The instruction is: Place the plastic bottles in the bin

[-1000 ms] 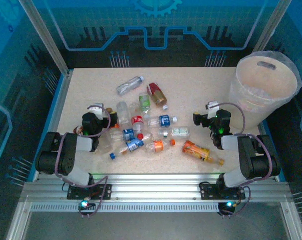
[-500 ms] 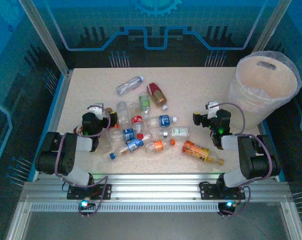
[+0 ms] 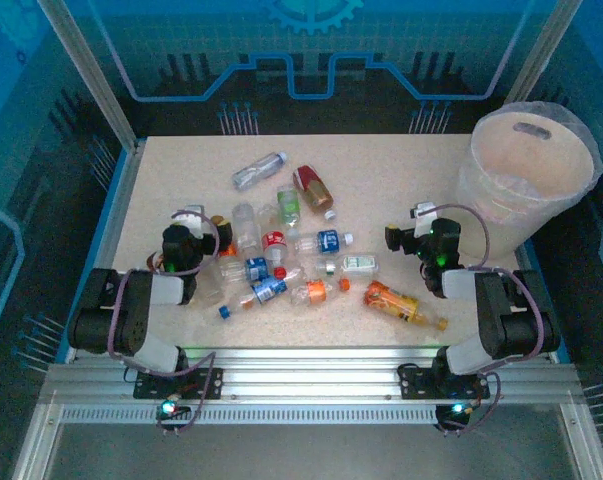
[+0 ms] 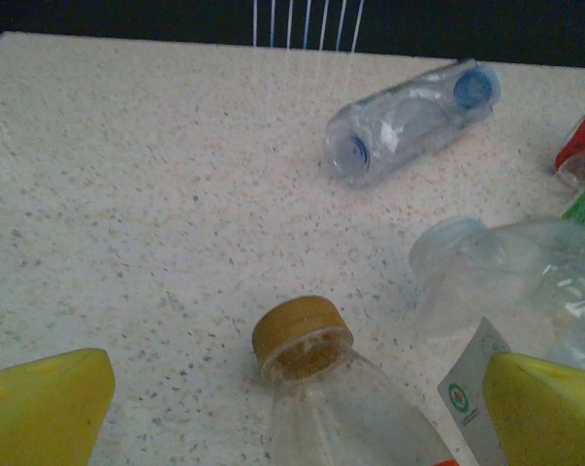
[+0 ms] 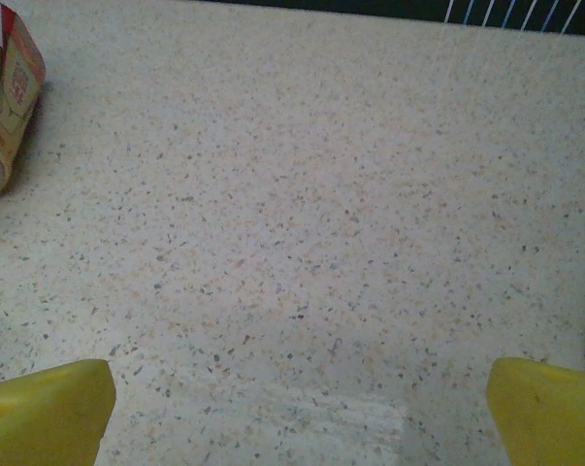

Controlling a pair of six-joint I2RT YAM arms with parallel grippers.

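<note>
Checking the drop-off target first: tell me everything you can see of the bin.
The bin is a large round bucket of whitish translucent plastic, narrowing toward its base, with a thin clear bag liner over its rim. It stands upright, mouth open, at the far right corner of the table. An oval slot shows on its far inner wall. It looks empty; nothing leans against it.

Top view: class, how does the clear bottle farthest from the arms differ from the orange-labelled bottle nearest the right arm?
The clear bottle is see-through, no coloured label; the orange-labelled bottle is brightly wrapped. The clear bottle lies farthest back, the orange-labelled bottle near the front edge. Both lie sideways on the table, outside the bin.
</note>
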